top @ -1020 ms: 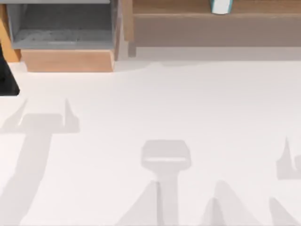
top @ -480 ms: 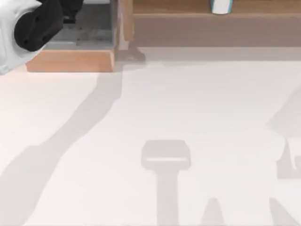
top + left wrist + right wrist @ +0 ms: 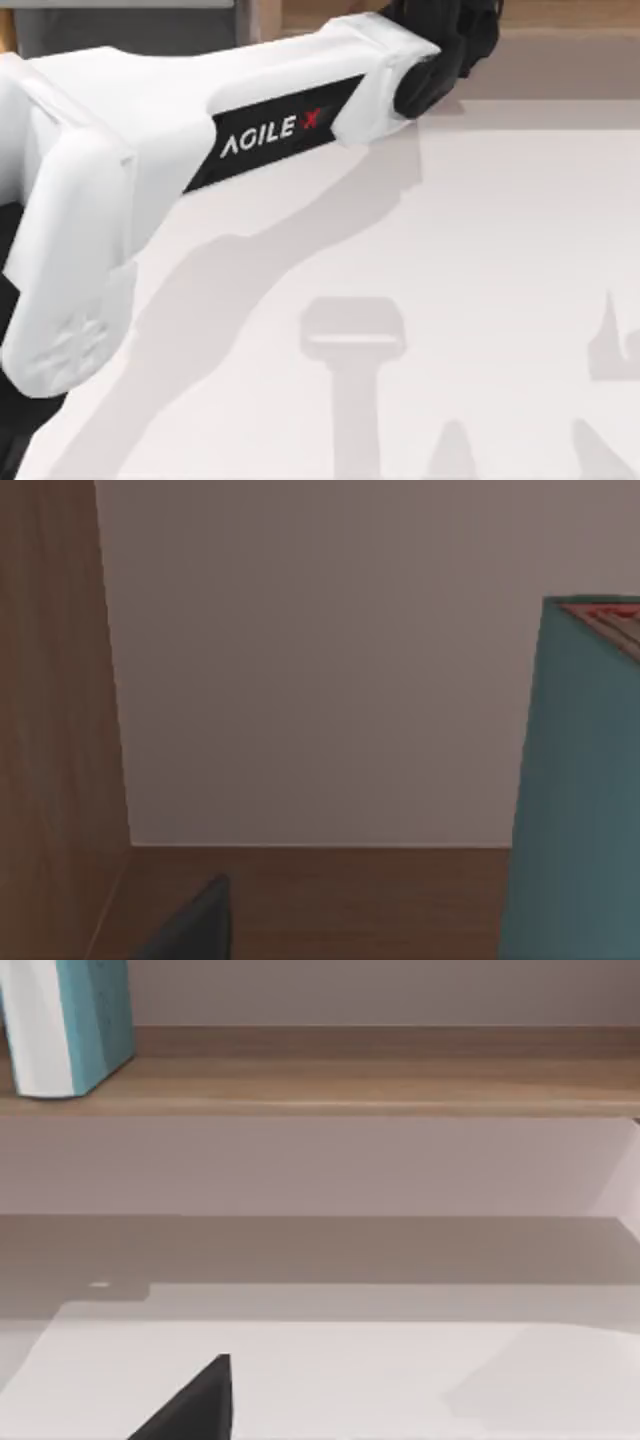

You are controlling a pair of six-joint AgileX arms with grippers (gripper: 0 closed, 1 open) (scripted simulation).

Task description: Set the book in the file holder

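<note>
the white bench (image 3: pixel 480 250) is bare up front apart from soft grey shadows; the left arm (image 3: pixel 200 150), white with the agilex lettering on a black band, stretches from the top view's left edge diagonally toward the far side, covering most of the grey file holder (image 3: pixel 120 30) so just its upper part peeks out above the arm; the left tool (image 3: pixel 445 40) is the dark bit at the end of that arm, up at the long brown wooden shelf (image 3: pixel 560 50) along the back; honestly can't tell how far open it is or if it's got hold of anything; in the left wrist view the book (image 3: pixel 580 800) stands upright, light-blue cover very close, on the shelf board, with a plain back wall behind and a wooden side panel (image 3: pixel 50 730) well off to one side; the right wrist view shows the same book (image 3: pixel 70 1020) farther off, upright on the shelf with white page edges facing out; a dark fingertip (image 3: pixel 195 1405) of the right tool sits low over the bench, can't tell its opening either
</note>
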